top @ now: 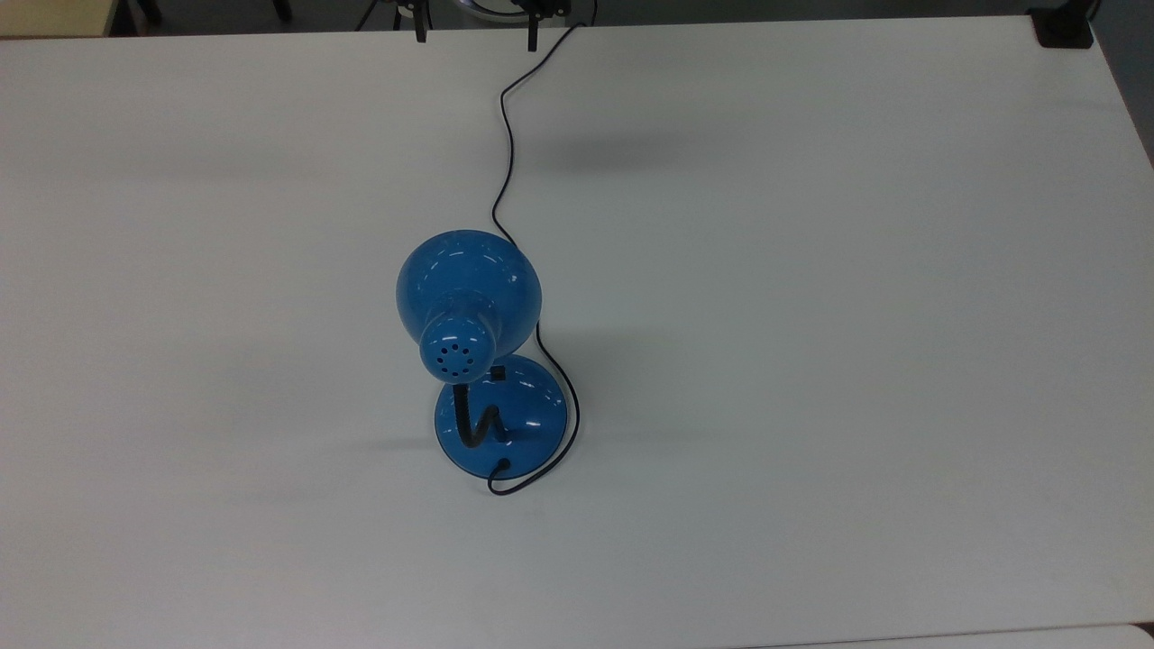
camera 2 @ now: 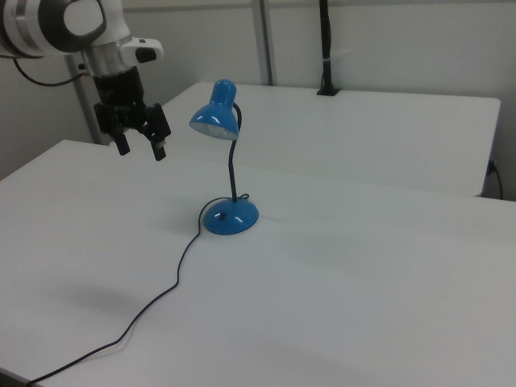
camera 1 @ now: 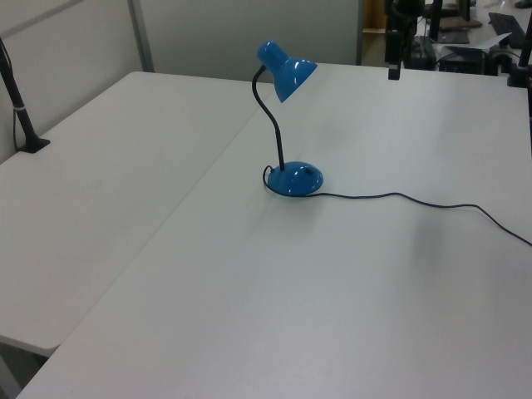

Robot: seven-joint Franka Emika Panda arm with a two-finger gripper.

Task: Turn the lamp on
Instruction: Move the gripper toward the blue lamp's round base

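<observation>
Standing near the middle of the white tabletop [top: 811, 361] is the lamp [top: 478, 361], seen upright on its round blue base [camera 2: 230, 217] in the right view. From the base a black gooseneck [camera 1: 274, 125] rises and curves over to the glossy blue dome shade [top: 467, 287], which in the top view lies at about 12 o'clock from the base. Small vent holes are seen on the cap of the shade in the top view. A black switch [top: 497, 370] sits on the top of the base, at about 12 o'clock from the foot of the gooseneck in the top view. The thin black cord [top: 505, 162] leaves the base at 6 o'clock in the top view, loops round its 3 o'clock side and runs away across the tabletop toward 12 o'clock.

The gripper [camera 2: 142, 150] is held in the air, well apart from the lamp, at about 9 o'clock from the shade in the right view. Its black fingers [camera 2: 160, 151] are spread, with nothing between them, and point down toward the tabletop. A second white table [camera 2: 387, 129] is seen behind the lamp in the right view.
</observation>
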